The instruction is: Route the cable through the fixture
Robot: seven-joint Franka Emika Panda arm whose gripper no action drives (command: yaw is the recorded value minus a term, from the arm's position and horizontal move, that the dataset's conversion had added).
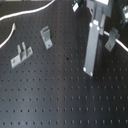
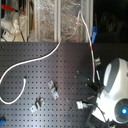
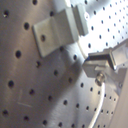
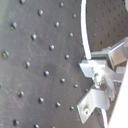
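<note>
The white cable [image 2: 37, 59] lies across the black perforated board, loops up past the board's far edge, and comes back down with its red band [image 2: 92, 47] toward the arm. In the first exterior view it shows at the upper left [image 1: 27, 13] and the right [image 1: 120, 45]. My gripper [image 1: 89, 70] stands upright with its long fingers together near an angled metal bracket [image 1: 112, 38]. In the first wrist view the cable [image 3: 100, 105] leaves the fingertips [image 3: 99, 64] beside the bracket [image 3: 57, 30]. In the second wrist view the cable [image 4: 85, 35] runs into the fingers [image 4: 95, 72], so it appears gripped.
Two more metal brackets stand on the board in the first exterior view, one at the left [image 1: 20, 54] and one further back [image 1: 46, 36]. Clear bins [image 2: 55, 20] and clutter lie beyond the board's far edge. The white arm body [image 2: 116, 82] hides the board's right corner in the second exterior view.
</note>
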